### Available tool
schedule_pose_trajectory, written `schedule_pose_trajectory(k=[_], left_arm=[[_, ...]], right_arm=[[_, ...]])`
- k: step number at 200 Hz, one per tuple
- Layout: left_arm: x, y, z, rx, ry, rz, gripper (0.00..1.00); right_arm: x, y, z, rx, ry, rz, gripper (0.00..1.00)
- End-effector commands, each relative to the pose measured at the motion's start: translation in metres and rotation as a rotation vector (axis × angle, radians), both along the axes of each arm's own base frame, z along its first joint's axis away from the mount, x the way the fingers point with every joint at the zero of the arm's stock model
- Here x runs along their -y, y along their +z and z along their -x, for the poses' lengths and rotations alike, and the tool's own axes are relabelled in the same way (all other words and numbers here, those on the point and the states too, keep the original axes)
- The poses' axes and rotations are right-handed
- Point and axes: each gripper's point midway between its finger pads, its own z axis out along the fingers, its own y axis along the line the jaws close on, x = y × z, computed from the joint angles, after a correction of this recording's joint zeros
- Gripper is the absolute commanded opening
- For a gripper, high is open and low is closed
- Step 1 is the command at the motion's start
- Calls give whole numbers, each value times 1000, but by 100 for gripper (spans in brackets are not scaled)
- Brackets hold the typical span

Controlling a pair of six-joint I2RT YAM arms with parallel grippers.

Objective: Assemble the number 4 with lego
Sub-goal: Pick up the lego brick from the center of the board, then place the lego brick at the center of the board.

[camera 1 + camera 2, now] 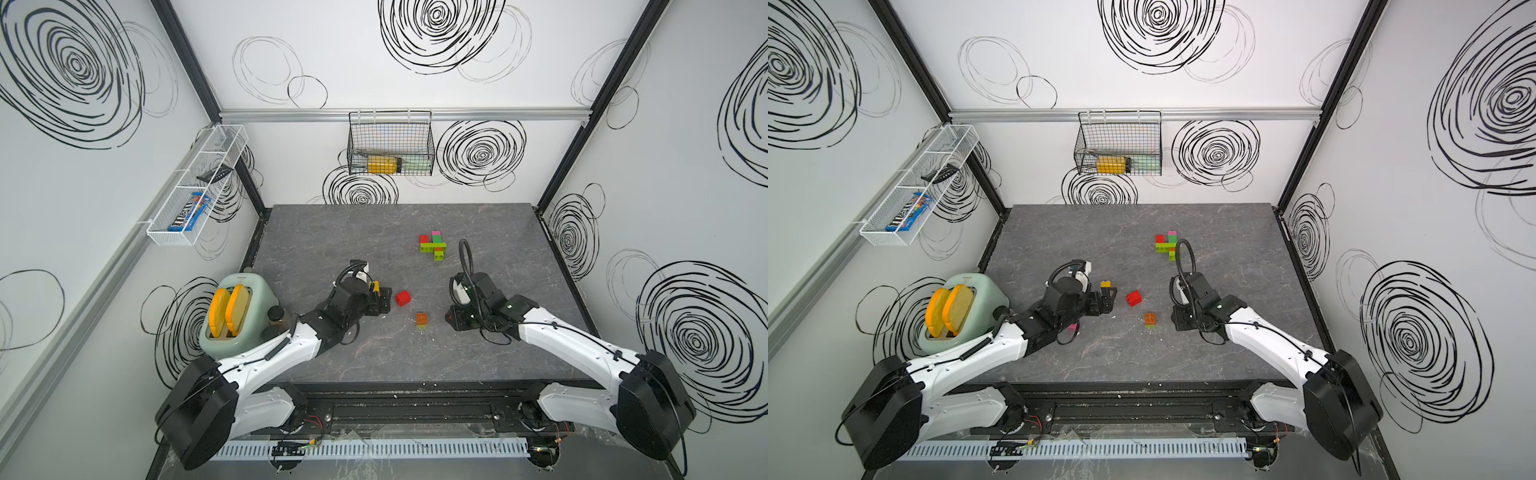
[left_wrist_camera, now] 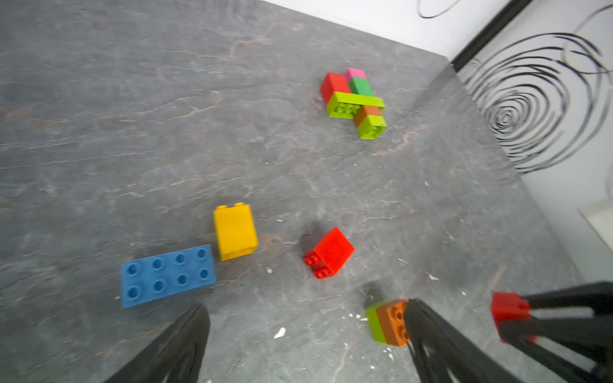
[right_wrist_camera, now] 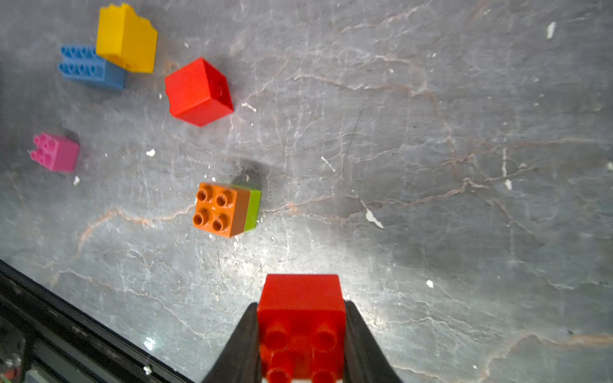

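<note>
Grip: right gripper pinches the held red brick by two opposite sides, low over the table near its front edge, studs facing the wrist. Left gripper is spread wide, empty, near the loose pieces.

Part-built figure lies flat toward the far side, well apart from both grippers: red, pink, dark green, lime and orange bricks joined.

Risks, as I judge them:
- the figure sits loose on smooth stone; a push to seat the brick could slide or twist it unless the other arm braces it.
- the pinch covers only part of the brick's sides; a skewed approach may tilt it or miss the studs.

Around: loose red brick and orange-on-lime pair lie between the arms, close enough for a sweep to scatter them. Yellow brick touches the blue plate; pink brick lies by the left arm. Toaster stands beside the left arm, clear of the route.
</note>
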Motion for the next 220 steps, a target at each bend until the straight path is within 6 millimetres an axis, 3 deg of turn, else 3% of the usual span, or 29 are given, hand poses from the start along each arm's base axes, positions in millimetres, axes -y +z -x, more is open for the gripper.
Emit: schedule_pose_trajectory(k=[1,26,50,78,109,169,220], left_arm=[[37,17,8,36,-131,75,96],[62,-5,26,-83,-258,102,96],[69,-28,34,-191,-293,130,96],[80,-37,37,-257,-360,164,100],[94,-36,40,-308,-421,242,85],[97,-46,25,-376,-385,382,54],[101,-60,28,-443,-404,435,41]], right_arm=[[-8,12,-10,18,-17,-105,0],[-22,21,-16,-17,2,-183,0],[-38,20,-16,-79,29,-236,0],[-46,15,-19,-146,22,-242,0],[-57,14,-21,-193,73,-242,0],[-68,-6,-15,-273,129,-159,3],[-79,-20,-9,-309,151,-110,4]])
